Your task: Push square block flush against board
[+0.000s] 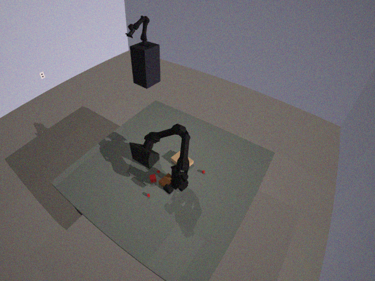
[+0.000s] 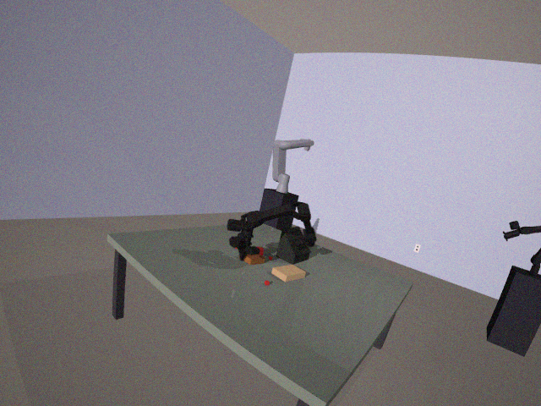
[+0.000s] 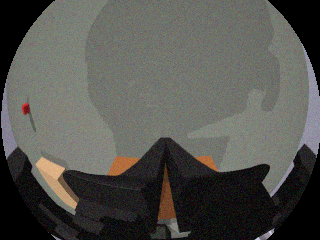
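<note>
The square block, taken to be the orange-brown piece (image 1: pixel 164 181) (image 2: pixel 254 259) (image 3: pixel 127 164), lies on the table. The board, taken to be the pale tan flat piece (image 1: pixel 176 157) (image 2: pixel 288 271) (image 3: pixel 62 187), lies apart from it, with a gap between. Which piece is which is not certain from shape alone. My gripper (image 1: pixel 174 187) (image 2: pixel 242 258) (image 3: pixel 164 142) is shut with nothing between the fingers, pointing down close beside the orange-brown piece, on its side away from my base. The arm and fingers hide part of that piece; contact cannot be told.
A red cube (image 1: pixel 153 178) (image 2: pixel 260 251) stands close to the orange-brown piece on the base side. Small red balls (image 1: pixel 203 171) (image 2: pixel 266 282) (image 3: pixel 26 108) lie around on the green-grey table (image 1: pixel 120 218) (image 2: pixel 244 315). My dark base block (image 1: pixel 143 156) (image 2: pixel 292 249) stands nearby.
</note>
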`<state>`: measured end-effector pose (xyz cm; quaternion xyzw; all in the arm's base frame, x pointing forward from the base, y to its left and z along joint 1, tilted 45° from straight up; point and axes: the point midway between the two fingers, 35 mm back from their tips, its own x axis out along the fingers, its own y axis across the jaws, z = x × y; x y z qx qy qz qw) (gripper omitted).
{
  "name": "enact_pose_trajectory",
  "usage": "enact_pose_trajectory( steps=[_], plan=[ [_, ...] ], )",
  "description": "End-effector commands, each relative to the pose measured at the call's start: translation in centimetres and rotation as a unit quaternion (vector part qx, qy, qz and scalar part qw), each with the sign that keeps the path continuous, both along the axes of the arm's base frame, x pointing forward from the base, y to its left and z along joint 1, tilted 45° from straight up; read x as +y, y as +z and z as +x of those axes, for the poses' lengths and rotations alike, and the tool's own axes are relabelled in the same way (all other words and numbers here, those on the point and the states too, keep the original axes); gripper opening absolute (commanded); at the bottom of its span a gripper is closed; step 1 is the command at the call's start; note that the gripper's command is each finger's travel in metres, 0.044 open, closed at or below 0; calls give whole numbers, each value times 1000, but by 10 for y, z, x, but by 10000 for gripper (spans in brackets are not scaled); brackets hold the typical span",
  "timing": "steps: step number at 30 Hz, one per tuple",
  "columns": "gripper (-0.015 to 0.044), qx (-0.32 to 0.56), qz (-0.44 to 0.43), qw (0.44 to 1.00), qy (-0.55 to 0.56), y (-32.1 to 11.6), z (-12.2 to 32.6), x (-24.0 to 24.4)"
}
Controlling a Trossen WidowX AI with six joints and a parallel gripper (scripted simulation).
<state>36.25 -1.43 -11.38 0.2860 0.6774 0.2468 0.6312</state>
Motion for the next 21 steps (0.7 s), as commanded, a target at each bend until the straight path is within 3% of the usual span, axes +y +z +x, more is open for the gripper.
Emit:
enact_pose_trajectory(
  steps=[1, 21],
  plan=[
    [0, 0, 2, 1000, -2, 0, -5, 0],
    [0, 1, 2, 1000, -2, 2, -32, 0]
  ],
)
